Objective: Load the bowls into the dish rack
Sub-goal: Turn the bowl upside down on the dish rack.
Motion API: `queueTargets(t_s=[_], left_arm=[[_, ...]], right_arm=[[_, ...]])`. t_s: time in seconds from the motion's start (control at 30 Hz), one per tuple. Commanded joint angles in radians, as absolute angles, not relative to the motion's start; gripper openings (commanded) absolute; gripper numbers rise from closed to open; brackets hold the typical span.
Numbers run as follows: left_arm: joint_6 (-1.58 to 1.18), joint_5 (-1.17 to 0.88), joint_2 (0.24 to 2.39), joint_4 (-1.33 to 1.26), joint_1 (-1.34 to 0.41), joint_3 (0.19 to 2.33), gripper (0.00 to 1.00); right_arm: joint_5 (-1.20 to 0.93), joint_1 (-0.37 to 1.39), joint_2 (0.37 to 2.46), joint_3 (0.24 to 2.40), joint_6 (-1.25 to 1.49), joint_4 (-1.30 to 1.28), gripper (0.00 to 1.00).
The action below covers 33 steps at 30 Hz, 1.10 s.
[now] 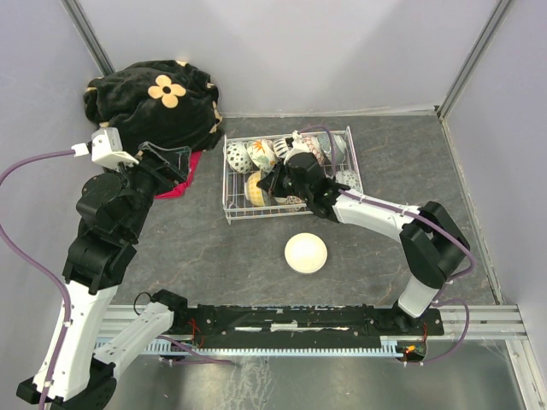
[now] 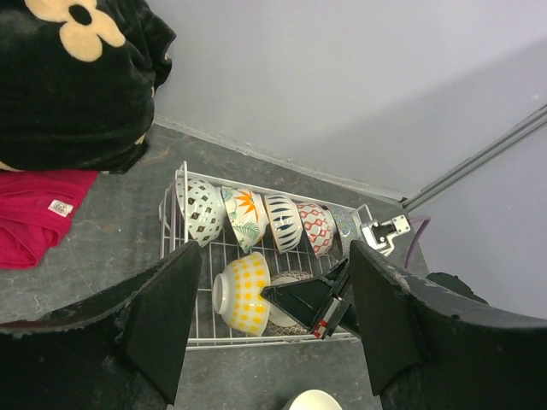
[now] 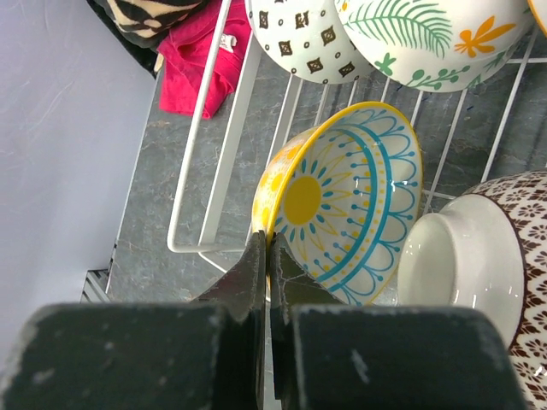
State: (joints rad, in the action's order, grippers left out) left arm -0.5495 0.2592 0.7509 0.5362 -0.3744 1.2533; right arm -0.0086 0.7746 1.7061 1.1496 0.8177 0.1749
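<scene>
Now | glossy round yellow bowl [image 3: 342,205] | white wire dish rack [image 1: 235,205]

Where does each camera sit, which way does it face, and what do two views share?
Top external: above and behind the arms, looking down; left gripper, right gripper over the dish rack.
Left wrist: left arm, facing the rack; own open fingers.
Right wrist: right arm, looking into the rack; own shut fingers beside the yellow bowl.
Shared: both wrists show that bowl.
</scene>
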Motion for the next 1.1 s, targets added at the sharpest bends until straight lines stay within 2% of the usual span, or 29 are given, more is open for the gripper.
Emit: queueTargets(t_s=[0.0, 0.37, 1.07], left_arm=[[-0.509, 0.251, 0.748, 0.482, -0.368, 1.250, 0.77], [-0.515, 0.242, 0.750, 0.477, -0.368, 1.246, 0.76], [-0.525, 0.222, 0.763, 0.471, -0.368, 1.244, 0.76]], right_arm=[[-0.028, 0.772, 1.704, 1.165, 0.846, 0.302, 0.02], [0.001, 0.772, 1.661, 1.033, 0.876, 0.361, 0.02], [0.107, 0.743, 1.502, 0.859, 0.825, 0.239, 0.01]])
